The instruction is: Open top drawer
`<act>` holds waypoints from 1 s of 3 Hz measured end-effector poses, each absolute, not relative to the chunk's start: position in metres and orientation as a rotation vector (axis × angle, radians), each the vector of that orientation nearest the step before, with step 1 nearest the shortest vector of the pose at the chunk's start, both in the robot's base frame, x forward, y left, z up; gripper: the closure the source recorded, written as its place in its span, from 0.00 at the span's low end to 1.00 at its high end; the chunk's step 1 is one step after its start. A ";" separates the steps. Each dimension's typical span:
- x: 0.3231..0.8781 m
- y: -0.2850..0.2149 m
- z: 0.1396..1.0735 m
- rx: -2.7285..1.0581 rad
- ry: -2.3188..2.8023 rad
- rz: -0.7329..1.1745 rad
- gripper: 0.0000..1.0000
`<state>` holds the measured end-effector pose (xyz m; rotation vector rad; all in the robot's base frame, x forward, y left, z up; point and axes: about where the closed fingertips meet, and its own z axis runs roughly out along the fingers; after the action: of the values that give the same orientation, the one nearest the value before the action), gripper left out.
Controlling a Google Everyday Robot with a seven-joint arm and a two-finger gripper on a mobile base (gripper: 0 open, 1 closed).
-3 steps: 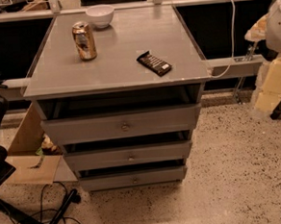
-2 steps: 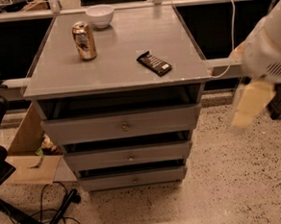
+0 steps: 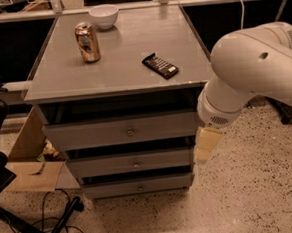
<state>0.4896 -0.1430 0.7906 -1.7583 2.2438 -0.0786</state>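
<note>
The top drawer (image 3: 119, 132) is the widest grey front of three in the cabinet, with a small round metal knob (image 3: 130, 132) at its centre. A dark gap shows between it and the grey tabletop (image 3: 122, 65). My gripper (image 3: 204, 145), beige at the end of the white arm (image 3: 252, 66), hangs just off the cabinet's right side. It is level with the gap between the top drawer and the middle drawer (image 3: 134, 163), and well right of the knob. It holds nothing that I can see.
On the tabletop stand a drink can (image 3: 87, 41), a white bowl (image 3: 104, 15) and a dark snack bar (image 3: 160, 66). The bottom drawer (image 3: 138, 186) is the narrowest. A cardboard box (image 3: 33, 164) sits left of the cabinet, with a black stand and cables (image 3: 41, 231) on the speckled floor.
My arm has swung in from the right edge of the view toward the cabinet. The gripper has moved left and down to the cabinet's right side. The drawers have not moved.
</note>
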 end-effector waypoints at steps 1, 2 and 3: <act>0.490 -0.143 0.791 -1.758 2.244 -0.079 0.00; 0.503 -0.132 0.776 -1.801 2.202 -0.101 0.00; 0.524 -0.116 0.756 -1.861 2.155 -0.113 0.00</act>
<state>0.5244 -0.1159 0.7562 -1.8608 2.1545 -0.1133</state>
